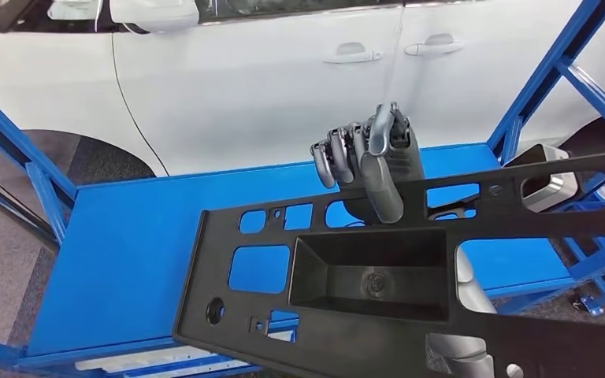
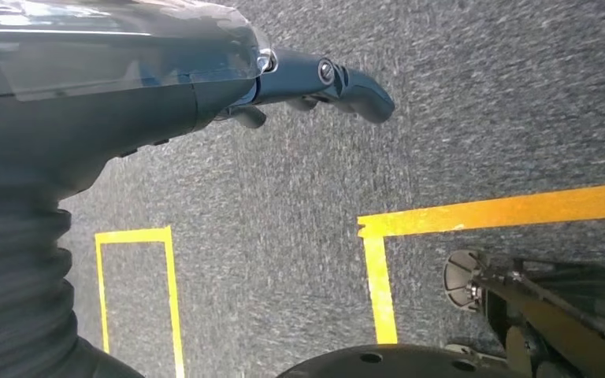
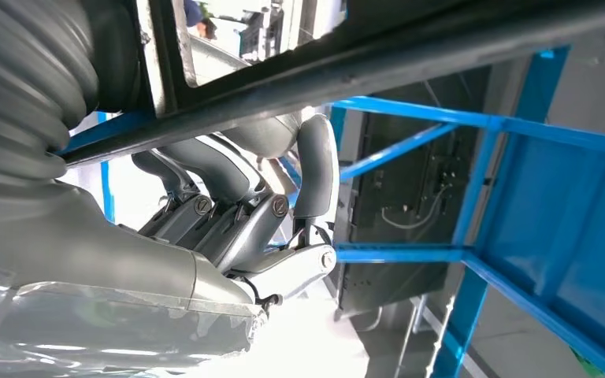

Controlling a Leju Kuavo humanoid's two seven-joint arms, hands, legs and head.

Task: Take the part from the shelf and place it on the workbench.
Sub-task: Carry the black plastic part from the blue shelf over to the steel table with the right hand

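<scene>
A Kuavo humanoid's right hand (image 1: 370,161) grips the far edge of a large black plastic part (image 1: 410,272), its fingers (image 1: 339,153) curled over the panel's top rim and its thick thumb (image 1: 382,185) pressed flat against the near face. The panel, a flat moulding pierced with cut-outs around a deep rectangular tray, is clear of any surface and slopes down from the hand toward the robot's body. Beyond and beneath the hand lies the blue platform (image 1: 134,244) of a steel-framed rack, and behind that stands a white car (image 1: 268,87) with its doors closed. From the right wrist camera, the same hand (image 3: 260,205) is seen clamped from below on a bar of the part (image 3: 410,55), with the rack's blue struts (image 3: 473,252) close behind.

The left hand (image 2: 315,83) hangs away from the work, over grey carpet marked with yellow tape (image 2: 488,213); its fingers lie roughly straight and it holds nothing.

The risk lies in the grip itself: one hand pinches one edge of a wide, long panel, so the unsupported bulk could lever it loose or let it swing. A swinging corner could strike the blue uprights just beside the hand, or the car's paintwork beyond. Setting it down tilted could also catch an edge on the platform and twist it free.
</scene>
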